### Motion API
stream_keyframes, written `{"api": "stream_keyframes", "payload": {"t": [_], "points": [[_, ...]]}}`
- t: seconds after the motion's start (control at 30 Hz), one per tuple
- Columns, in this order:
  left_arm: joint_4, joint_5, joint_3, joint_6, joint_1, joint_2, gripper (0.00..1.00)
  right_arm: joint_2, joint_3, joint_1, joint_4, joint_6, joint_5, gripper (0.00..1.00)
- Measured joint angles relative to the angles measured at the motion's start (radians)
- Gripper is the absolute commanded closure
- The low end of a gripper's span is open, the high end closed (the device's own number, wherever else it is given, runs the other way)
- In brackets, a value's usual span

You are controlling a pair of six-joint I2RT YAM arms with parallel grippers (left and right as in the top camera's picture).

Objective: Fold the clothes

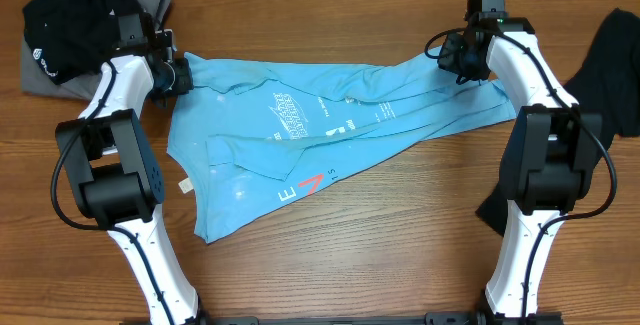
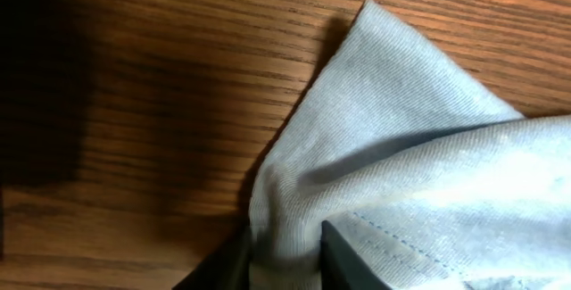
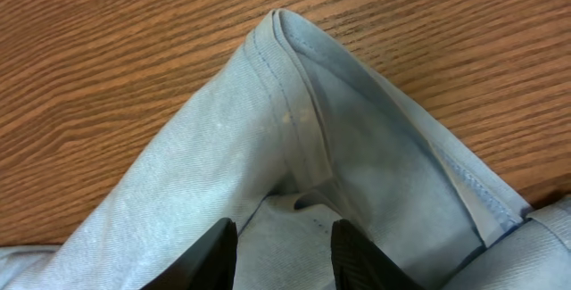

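The sky-blue T-shirt, with white lettering and a red mark, lies spread and creased across the middle of the table. My left gripper is shut on its far left corner; the left wrist view shows the fingers pinching a bunch of the blue fabric. My right gripper is at the far right corner. In the right wrist view its fingers straddle blue fabric that tents up into a hemmed peak. A long black garment lies at the right edge.
A pile of black and grey clothing sits at the far left corner, just behind my left arm. A strip of black cloth lies by the right arm. Bare wooden tabletop lies in front of the shirt.
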Motion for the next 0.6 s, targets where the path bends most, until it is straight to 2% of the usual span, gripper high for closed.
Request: {"api": "stream_keyframes", "payload": {"t": [0.1, 0.27, 0.6], "points": [[0.000, -0.005, 0.000, 0.000, 0.000, 0.000, 0.73, 0.000, 0.000, 0.000, 0.000, 0.003, 0.003, 0.63], [0.000, -0.013, 0.000, 0.000, 0.000, 0.000, 0.81, 0.000, 0.000, 0.000, 0.000, 0.005, 0.003, 0.63], [0.000, -0.024, 0.000, 0.000, 0.000, 0.000, 0.80, 0.000, 0.000, 0.000, 0.023, 0.008, 0.024, 0.62]]}}
